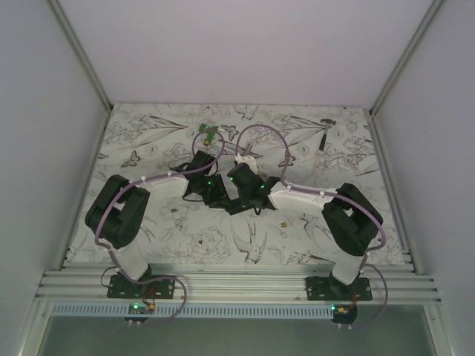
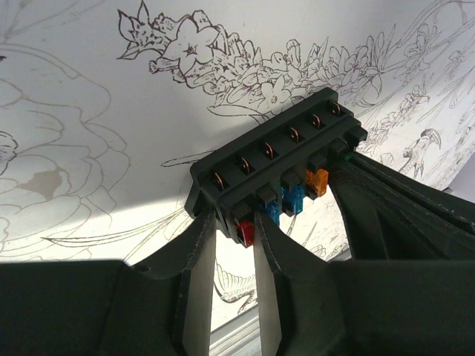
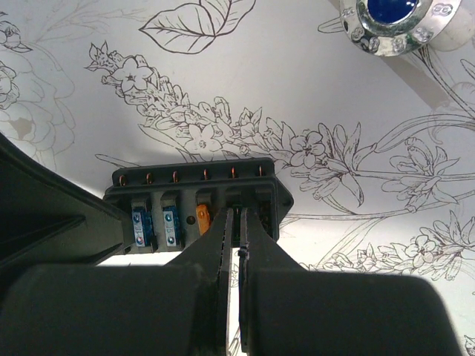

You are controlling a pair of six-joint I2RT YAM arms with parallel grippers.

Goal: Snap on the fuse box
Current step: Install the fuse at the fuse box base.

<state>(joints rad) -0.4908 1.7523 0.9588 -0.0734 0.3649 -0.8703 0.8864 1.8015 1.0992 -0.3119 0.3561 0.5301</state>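
The fuse box (image 2: 274, 167) is a black bar held above the flowered table, with a red, two blue and an orange fuse on its face. My left gripper (image 2: 236, 225) is shut on its end, the fingers either side of the red fuse. My right gripper (image 3: 239, 213) is shut, and its tips rest on the fuse box (image 3: 185, 194) at the slot beside the orange fuse. A small green bit (image 2: 346, 156) shows at those tips. From above, the left gripper (image 1: 211, 191) and right gripper (image 1: 234, 194) meet mid-table and mostly hide the box.
A green clip-like piece (image 1: 209, 134) lies at the back centre. A grey metal tool (image 1: 326, 130) lies at the back right. A shiny metal ring with a blue centre (image 3: 390, 21) sits on the table just beyond the box. White walls enclose three sides.
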